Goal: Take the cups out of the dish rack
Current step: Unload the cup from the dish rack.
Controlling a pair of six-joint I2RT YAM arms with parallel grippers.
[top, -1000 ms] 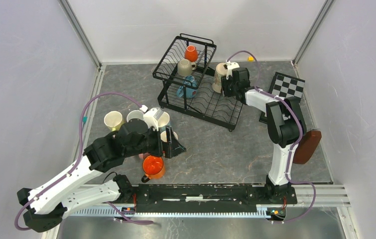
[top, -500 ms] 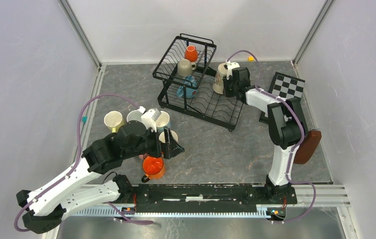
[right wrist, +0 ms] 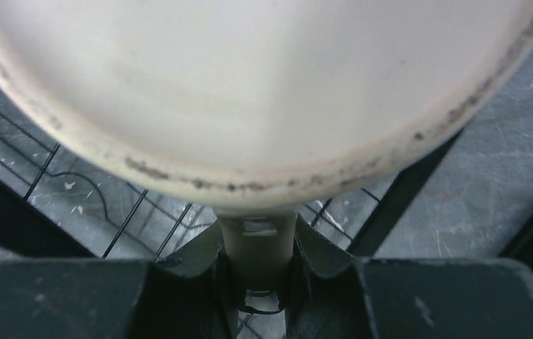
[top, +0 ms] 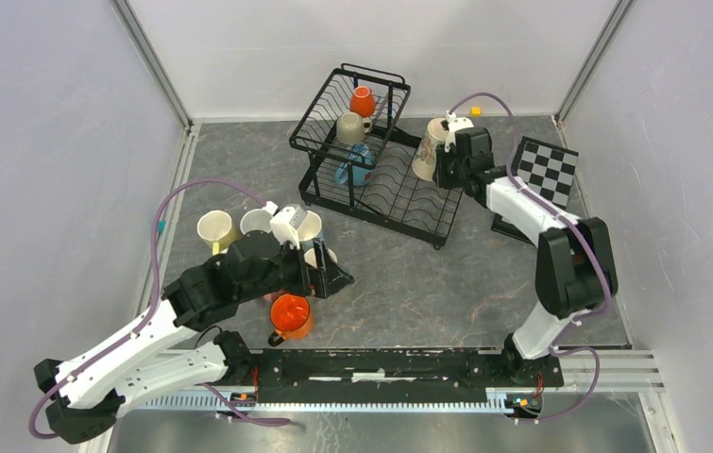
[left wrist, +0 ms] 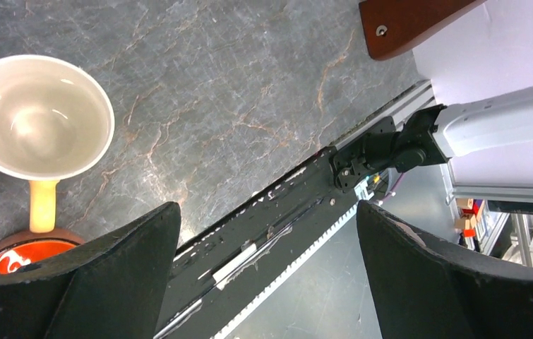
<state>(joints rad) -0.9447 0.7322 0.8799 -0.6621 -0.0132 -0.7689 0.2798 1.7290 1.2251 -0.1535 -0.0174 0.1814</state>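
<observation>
The black wire dish rack (top: 399, 193) stands at the back middle. An orange cup (top: 363, 100) and a beige cup (top: 350, 127) sit in its upper basket, and a light blue cup (top: 356, 168) lies below them. My right gripper (top: 444, 159) is shut on the handle of a cream cup (top: 430, 149) at the rack's right edge. In the right wrist view that cup (right wrist: 249, 85) fills the top, its handle (right wrist: 258, 244) pinched in my right gripper (right wrist: 258, 275). My left gripper (top: 333, 276) stands open and empty over the floor by several unloaded cups, among them an orange cup (top: 290, 314).
A checkered board (top: 546, 165) leans at the back right. A brown wooden piece (left wrist: 404, 25) lies near the right arm's base. The left wrist view shows a cream cup with a yellow handle (left wrist: 37, 116) beside the arms' black rail (left wrist: 270, 212).
My right gripper has closed on the cream cup's handle and lifted it a little, at the rack's right edge. The right elbow has swung right. The left arm has barely shifted.
</observation>
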